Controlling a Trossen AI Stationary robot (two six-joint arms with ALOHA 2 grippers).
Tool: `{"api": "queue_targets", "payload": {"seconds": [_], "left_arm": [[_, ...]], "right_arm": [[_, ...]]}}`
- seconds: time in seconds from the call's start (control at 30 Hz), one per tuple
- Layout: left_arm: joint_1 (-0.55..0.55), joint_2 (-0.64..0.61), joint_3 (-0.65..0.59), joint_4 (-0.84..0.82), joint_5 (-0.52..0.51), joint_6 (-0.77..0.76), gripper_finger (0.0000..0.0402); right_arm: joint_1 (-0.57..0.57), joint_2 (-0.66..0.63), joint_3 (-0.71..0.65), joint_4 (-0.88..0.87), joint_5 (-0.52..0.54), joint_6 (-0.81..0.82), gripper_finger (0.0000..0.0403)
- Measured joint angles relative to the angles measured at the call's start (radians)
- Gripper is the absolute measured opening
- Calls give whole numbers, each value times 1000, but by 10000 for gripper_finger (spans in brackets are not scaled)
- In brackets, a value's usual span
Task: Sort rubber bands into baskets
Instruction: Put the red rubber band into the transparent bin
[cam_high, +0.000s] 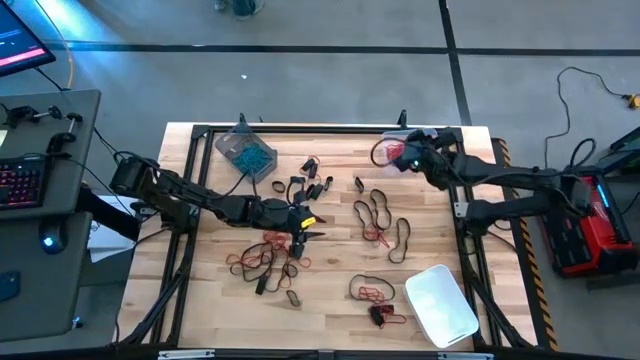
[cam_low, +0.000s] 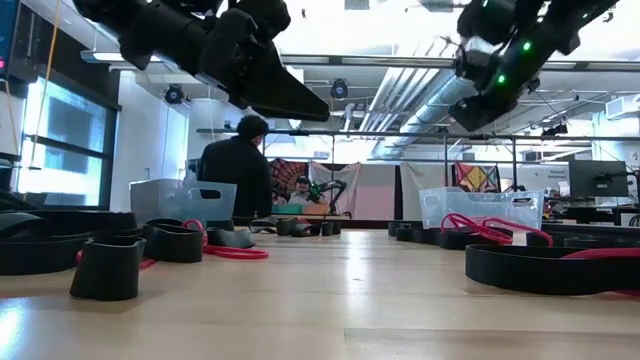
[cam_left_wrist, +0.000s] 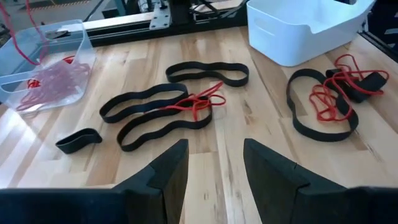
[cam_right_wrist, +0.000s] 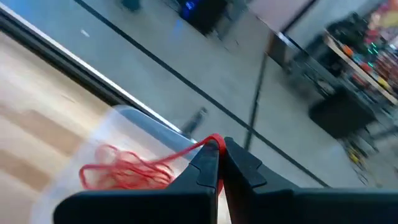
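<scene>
Right jaws: clenched on a red rubber band (cam_right_wrist: 208, 144); the right gripper (cam_high: 408, 158) is held above the clear basket (cam_high: 392, 148) at the counter's far right corner.
Red band: pinched at one end, its free loop hanging down onto the heap of red bands (cam_right_wrist: 127, 171) already inside that basket.
Left jaws: released, nothing between them; the left gripper (cam_high: 303, 232) hangs over the middle of the counter (cam_high: 330, 275), its fingers (cam_left_wrist: 165, 177) set apart above bare wood.
Ahead of the left jaws: black bands (cam_left_wrist: 152, 102) with a red band (cam_left_wrist: 199, 102) tangled across them, a short black loop (cam_left_wrist: 78, 140) just beside, and a further black-and-red tangle (cam_left_wrist: 326, 102) near the white basket (cam_high: 440, 305).
Grey-tinted basket: at the far left of the counter (cam_high: 243, 152), holding teal bands.
Loose bands: many black and red ones left scattered over the centre (cam_high: 380, 215) and near edge of the counter.
Step in hand: judged to be the drop of a red band into the clear basket by the right arm, while a fresh pick is lined up by the left.
Next move: the right jaws would need to be opened squarely over the basket so the band falls inside; for the left, one band should be singled out, since a grasp at the tangle may lift red and black together.
Progress: judged partial; the white basket cannot be seen to hold anything.
</scene>
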Motion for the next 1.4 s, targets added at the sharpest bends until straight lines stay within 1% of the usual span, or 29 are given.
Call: {"api": "queue_targets", "payload": {"seconds": [0.17,0.33,0.47,0.6,0.7,0.83,0.97,1.07,1.13,1.2,1.27,1.33,1.37,1.4], "left_arm": [[6,0,0,0,3,8,148],[9,0,0,6,4,19,148],[18,0,0,6,19,9,148],[27,0,0,6,29,8,148],[42,0,0,-4,52,8,147],[57,0,0,-43,53,9,147],[65,-30,0,-143,54,6,147],[64,-75,1,-251,54,-4,147],[62,-116,1,-331,54,-13,147],[60,-154,1,-405,54,-27,147],[60,-187,1,-492,54,-43,147],[63,-203,2,-553,54,-54,147],[66,-205,2,-585,54,-55,147],[71,-205,2,-615,55,-54,147]], "right_arm": [[-113,79,0,-6,-81,0,0],[-187,202,0,28,-119,-21,0],[-236,283,0,45,-210,-20,0],[-273,322,0,49,-289,13,2],[-292,324,0,45,-340,13,24],[-302,318,9,27,-372,17,80],[-300,308,81,-58,-372,20,126],[-300,307,148,-123,-371,19,140],[-294,306,191,-158,-371,16,137],[-273,306,216,-174,-367,-13,117],[-244,303,230,-164,-371,-39,79],[-214,297,234,-137,-376,-64,28],[-204,295,234,-128,-387,-71,15],[-193,295,234,-119,-399,-74,11]]}}
